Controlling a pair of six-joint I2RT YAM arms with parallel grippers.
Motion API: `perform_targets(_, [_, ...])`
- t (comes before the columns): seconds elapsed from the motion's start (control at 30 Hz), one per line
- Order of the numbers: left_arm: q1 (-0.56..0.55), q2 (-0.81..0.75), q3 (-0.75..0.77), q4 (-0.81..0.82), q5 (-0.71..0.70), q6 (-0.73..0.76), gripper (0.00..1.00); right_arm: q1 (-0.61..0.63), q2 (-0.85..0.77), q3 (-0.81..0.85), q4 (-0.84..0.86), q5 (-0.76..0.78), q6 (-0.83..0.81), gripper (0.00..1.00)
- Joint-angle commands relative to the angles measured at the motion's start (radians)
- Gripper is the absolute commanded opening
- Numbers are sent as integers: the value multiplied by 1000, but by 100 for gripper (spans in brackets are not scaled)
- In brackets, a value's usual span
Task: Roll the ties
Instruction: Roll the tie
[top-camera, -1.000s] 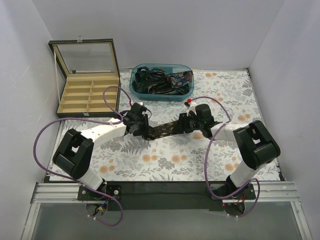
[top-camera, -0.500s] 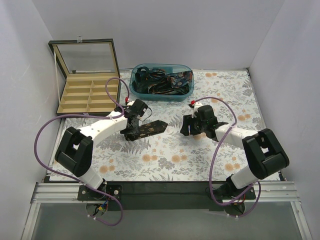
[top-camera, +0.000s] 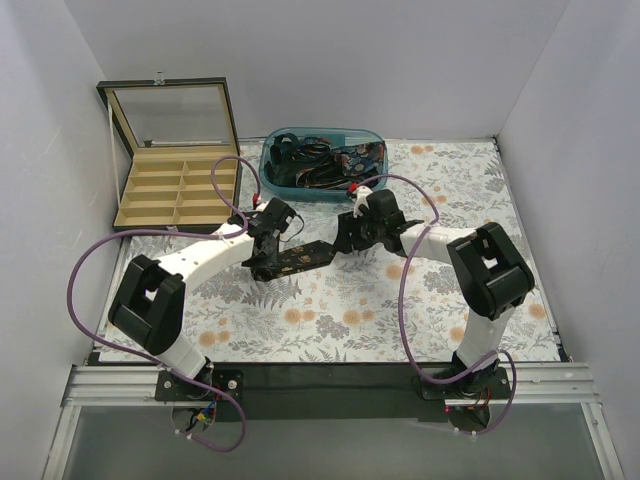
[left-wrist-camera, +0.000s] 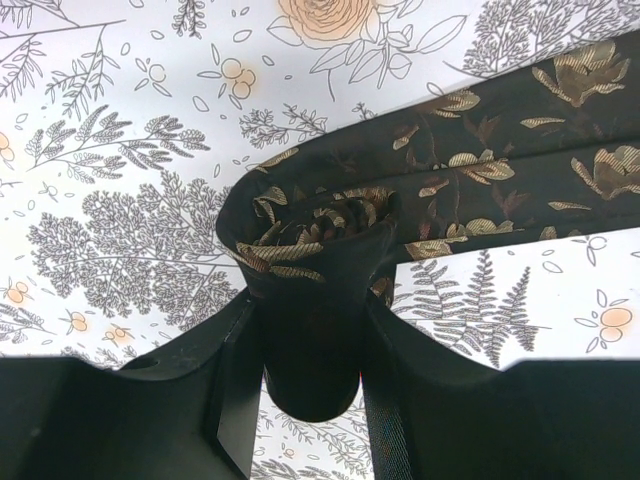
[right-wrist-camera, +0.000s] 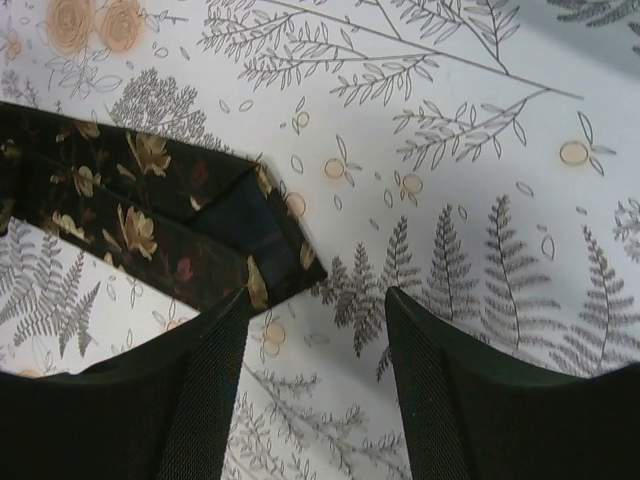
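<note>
The left gripper (left-wrist-camera: 308, 318) is clenching the rolled end of a long, narrow black fabric necktie (left-wrist-camera: 500, 150) patterned with gold-brown flowers. Its two black fingers (left-wrist-camera: 232, 380) are pressing on either side of a dark wad of the fabric, and the coil of the roll is showing just beyond the fingertips. From that coil the rest of the necktie is running flat, folded lengthwise, across the white tablecloth (left-wrist-camera: 110, 210) printed with grey ferns and orange blossoms, toward the right arm.

The right gripper (right-wrist-camera: 315, 300) is standing released, its jaws apart with only tablecloth showing between them. It is hovering over the necktie's far end. The corner of that end is lying just beside the finger on the left of the wrist view, not between the fingers. Whether that finger is touching the fabric cannot be told.

In the overhead view the two grippers are facing each other near the middle of the table, and the necktie is stretching between them at a slight slant.

Behind them, toward the back wall, a teal translucent plastic bin (top-camera: 320, 196) is holding a tangle of further dark ties (top-camera: 310, 160). To the left of the bin, a dark-framed box (top-camera: 175, 195) with tan compartments is sitting open, its glass lid (top-camera: 170, 108) tilting up and back. Thin purple cables (top-camera: 80, 270) are looping from both arms over the tablecloth.
</note>
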Motion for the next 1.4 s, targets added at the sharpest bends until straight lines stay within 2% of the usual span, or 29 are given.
perform_targets(0.0, [2, -59, -14, 36, 3, 10, 23, 9, 61, 71, 37, -22, -12, 53])
perform_targets(0.13, [3, -62, -25, 45, 7, 12, 23, 24, 127, 105, 37, -34, -17, 52])
perform_targets(0.3, [3, -76, -34, 57, 1, 16, 23, 40, 137, 76, 36, -51, -15, 46])
perform_targets(0.47, [6, -84, -39, 70, 0, 15, 23, 44, 126, 42, 28, -49, -17, 31])
perform_targets(0.53, [8, -85, -40, 70, -2, 10, 23, 49, 120, 28, 22, -41, -22, 31])
perform_targets(0.63, [12, -91, -48, 76, -4, 6, 23, 49, 115, 8, 11, -37, -32, 19])
perform_targets(0.67, [17, -93, -48, 76, -8, 4, 23, 49, 112, 3, 10, -32, -34, 9])
perform_targets(0.77, [25, -99, -53, 67, -22, 1, 23, 51, 91, -24, 5, 9, -42, 1])
perform_targets(1.0, [43, -122, -60, 57, -72, 7, 23, 48, 38, -58, -38, 67, -80, 1])
perform_targets(1.37, [34, -7, -21, 48, -172, 10, 23, 58, -8, -98, -82, 54, -65, 1])
